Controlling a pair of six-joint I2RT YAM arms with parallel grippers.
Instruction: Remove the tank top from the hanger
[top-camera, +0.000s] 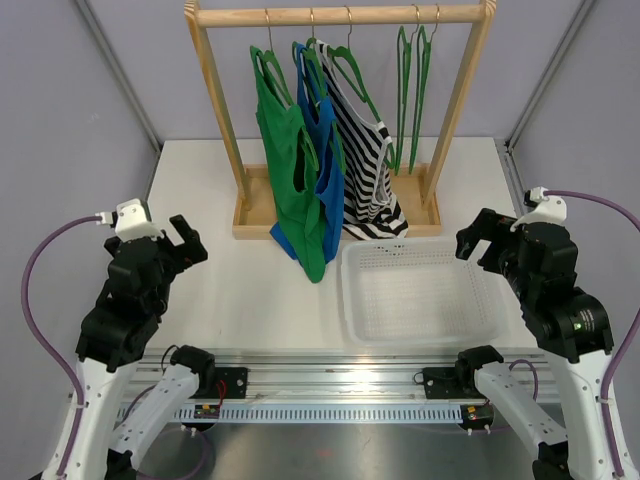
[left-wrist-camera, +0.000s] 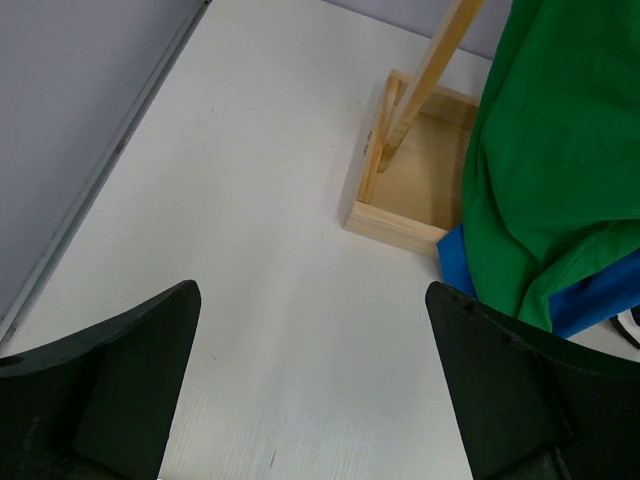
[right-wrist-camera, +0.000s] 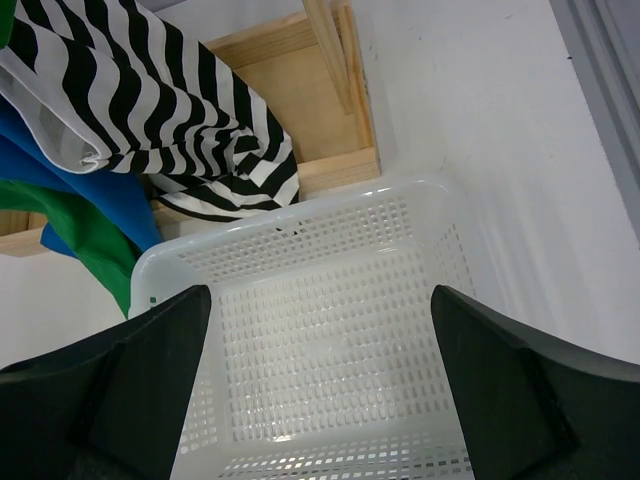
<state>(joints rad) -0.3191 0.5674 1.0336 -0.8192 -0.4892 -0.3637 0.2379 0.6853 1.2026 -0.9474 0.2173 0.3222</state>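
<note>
Three tank tops hang on green hangers from a wooden rack (top-camera: 340, 14): a green one (top-camera: 290, 170) in front, a blue one (top-camera: 328, 175) behind it, a black-and-white striped one (top-camera: 365, 165) at the right. Two bare green hangers (top-camera: 412, 90) hang further right. My left gripper (top-camera: 180, 243) stands open over bare table, left of the rack's base; the green top (left-wrist-camera: 550, 170) shows at the right of its wrist view. My right gripper (top-camera: 478, 243) stands open above the white basket (right-wrist-camera: 300, 240), with the striped top (right-wrist-camera: 150, 110) beyond it. Neither holds anything.
The rack's wooden tray base (top-camera: 250, 215) sits at the back centre, its near corner (left-wrist-camera: 400, 215) ahead of my left gripper. The perforated white basket (top-camera: 420, 295) lies in front of it at right. Grey walls close in both sides of the table.
</note>
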